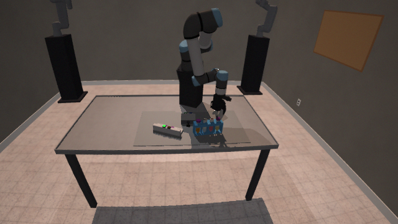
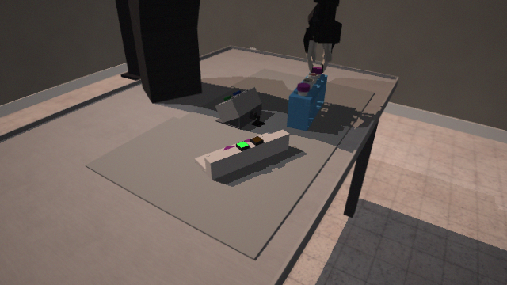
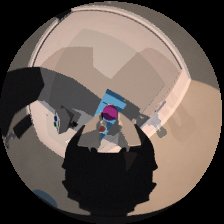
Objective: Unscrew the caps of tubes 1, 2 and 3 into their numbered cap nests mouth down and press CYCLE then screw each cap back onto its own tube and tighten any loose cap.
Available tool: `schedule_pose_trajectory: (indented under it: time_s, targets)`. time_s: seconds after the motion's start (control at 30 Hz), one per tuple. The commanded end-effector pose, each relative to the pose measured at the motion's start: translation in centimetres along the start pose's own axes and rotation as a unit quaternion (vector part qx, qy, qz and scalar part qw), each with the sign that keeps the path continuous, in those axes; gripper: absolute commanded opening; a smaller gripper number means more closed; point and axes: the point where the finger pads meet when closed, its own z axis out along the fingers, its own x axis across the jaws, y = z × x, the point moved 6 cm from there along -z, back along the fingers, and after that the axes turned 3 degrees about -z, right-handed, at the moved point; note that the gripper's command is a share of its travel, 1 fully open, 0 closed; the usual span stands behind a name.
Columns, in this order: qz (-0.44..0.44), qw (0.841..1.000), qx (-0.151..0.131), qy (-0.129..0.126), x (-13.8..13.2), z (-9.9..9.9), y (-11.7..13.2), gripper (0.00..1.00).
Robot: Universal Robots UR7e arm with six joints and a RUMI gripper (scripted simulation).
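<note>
My gripper (image 1: pixel 218 117) (image 2: pixel 317 70) (image 3: pixel 110 112) points down at tube 1, its jaws shut on the magenta cap (image 3: pixel 110 112), which sits on tube 1. The blue decapping station (image 2: pixel 298 112) (image 3: pixel 116 96) stands upright. Tube 2 (image 1: pixel 211 119) (image 3: pixel 102 129) and tube 3 (image 1: pixel 205 120) show no magenta cap. Tube 4 bears a magenta cap (image 1: pixel 198 120) (image 2: pixel 303 87). On the cap tray (image 2: pixel 249 159), two magenta caps (image 2: pixel 229 148) (image 2: pixel 247 141) show partly behind its lamp wall; their nest numbers cannot be read. The green lamp (image 1: pixel 164 126) (image 2: pixel 242 145) is lit, the amber lamp (image 2: pixel 257 140) dark.
The grey key housing (image 1: pixel 188 119) (image 2: pixel 242 110) stands between the arm's base and the two stations. Its blue key (image 2: pixel 237 93) and green key (image 2: pixel 227 97) face the base side. A small black object (image 2: pixel 258 122) is beside the housing.
</note>
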Motion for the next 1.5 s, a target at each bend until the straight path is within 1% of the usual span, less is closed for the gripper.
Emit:
schedule_pose_trajectory:
  time_s: [0.0, 0.03, 0.13, 0.23, 0.37, 0.5, 0.57, 0.67, 0.8, 1.0, 1.03, 1.43, 1.47]
  targets:
    - [0.0, 1.0, 0.0, 0.001, 0.04, -0.04, 0.01, 0.0]
    - [0.0, 1.0, 0.0, 0.001, 0.04, -0.04, 0.01, 0.0]
    - [0.075, 0.997, 0.0, 0.001, 0.04, -0.02, 0.02, 0.0]
    - [0.149, 0.989, 0.0, 0.001, 0.03, -0.01, 0.02, 0.0]
    - [0.247, 0.969, 0.0, 0.001, 0.04, 0.01, 0.02, 0.0]
    - [0.343, 0.939, 0.0, 0.001, 0.04, 0.03, 0.02, 0.0]
    - [0.343, 0.939, 0.0, 0.001, 0.04, 0.03, 0.02, 0.0]
    - [0.412, 0.911, 0.0, 0.001, 0.03, 0.05, 0.02, 0.0]
    - [0.5, 0.866, 0.0, 0.001, 0.04, 0.07, 0.02, 0.0]
    - [0.5, 0.866, 0.0, 0.001, 0.04, 0.07, 0.02, 0.0]
    - [0.5, 0.866, 0.0, 0.001, 0.04, 0.07, 0.02, 0.35]
    - [0.5, 0.866, 0.0, 0.001, 0.04, 0.07, 0.02, 0.35]
    - [0.463, 0.886, 0.0, 0.001, 0.04, 0.02, 0.02, 0.35]
